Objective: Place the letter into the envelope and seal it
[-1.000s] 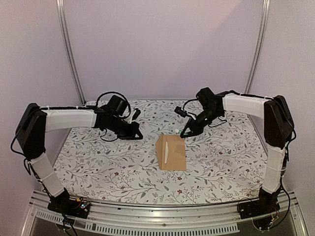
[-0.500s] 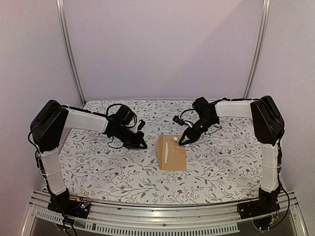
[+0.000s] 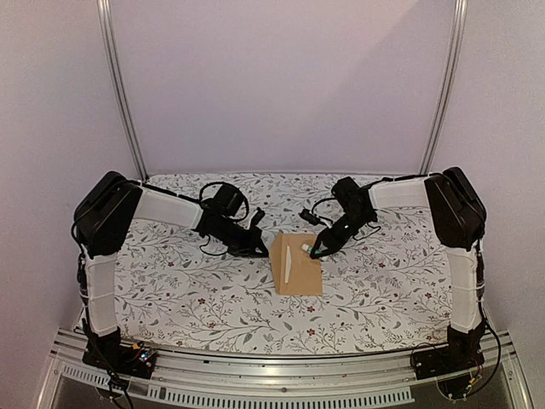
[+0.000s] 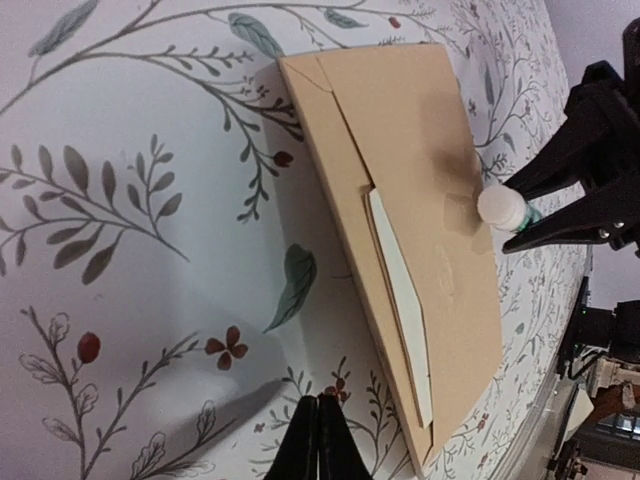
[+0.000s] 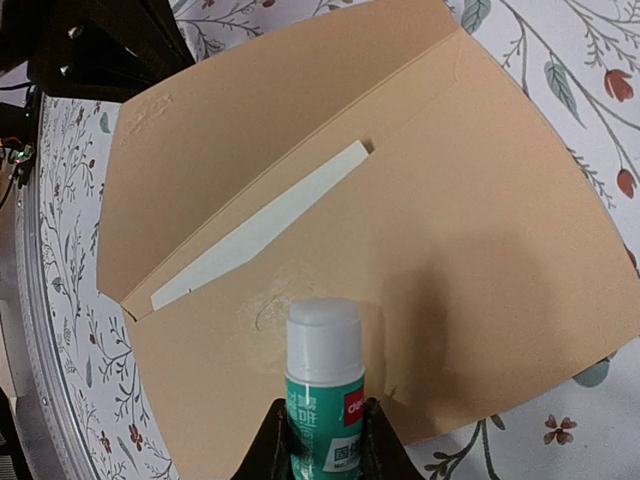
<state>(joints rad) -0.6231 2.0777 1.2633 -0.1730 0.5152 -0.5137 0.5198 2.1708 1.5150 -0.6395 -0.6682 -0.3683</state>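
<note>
Lying flat on the floral counter (image 3: 170,290), the envelope (image 5: 480,230) holds the letter (image 5: 260,235), of which only a cream sliver shows at the opening. The right gripper (image 5: 325,440) is clamped on a green-labelled glue stick (image 5: 323,370), its white tip over the envelope's brown face. The left gripper (image 4: 320,420), its jaws pressed together on nothing, sits low just beside the envelope's left edge.

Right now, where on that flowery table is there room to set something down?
Bare cloth: between the envelope and the arm bases, plus both near corners. Crowded: the envelope's far edge, with left gripper, right gripper and glue stick.
</note>
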